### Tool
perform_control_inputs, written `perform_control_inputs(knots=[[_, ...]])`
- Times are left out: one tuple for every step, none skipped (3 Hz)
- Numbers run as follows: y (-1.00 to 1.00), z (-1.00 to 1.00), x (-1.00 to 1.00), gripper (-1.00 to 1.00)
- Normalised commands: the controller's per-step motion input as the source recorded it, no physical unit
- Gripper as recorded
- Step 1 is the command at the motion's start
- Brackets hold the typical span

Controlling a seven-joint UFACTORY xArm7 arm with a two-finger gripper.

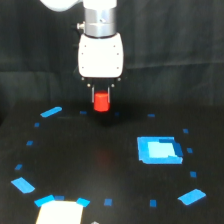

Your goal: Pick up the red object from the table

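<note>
The red object (101,101) is a short red-orange cylinder, upright between the fingers of my gripper (101,95). The gripper hangs from its white body (101,56) at the upper middle of the exterior view, and its dark fingers are shut on the cylinder's upper part. The cylinder's bottom is well above the black table (100,165), with a faint red reflection on the surface below it.
A bright blue square patch (159,150) lies toward the exterior view's right. Small blue tape marks ring the table, among them a strip (51,111) at the left and one (192,196) at the lower right. A white patch (59,212) sits at the bottom edge.
</note>
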Motion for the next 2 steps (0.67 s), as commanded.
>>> perform_control_inputs(knots=[[-0.54, 0.92, -0.25, -0.98], [-0.66, 0.82, -0.44, -0.73]])
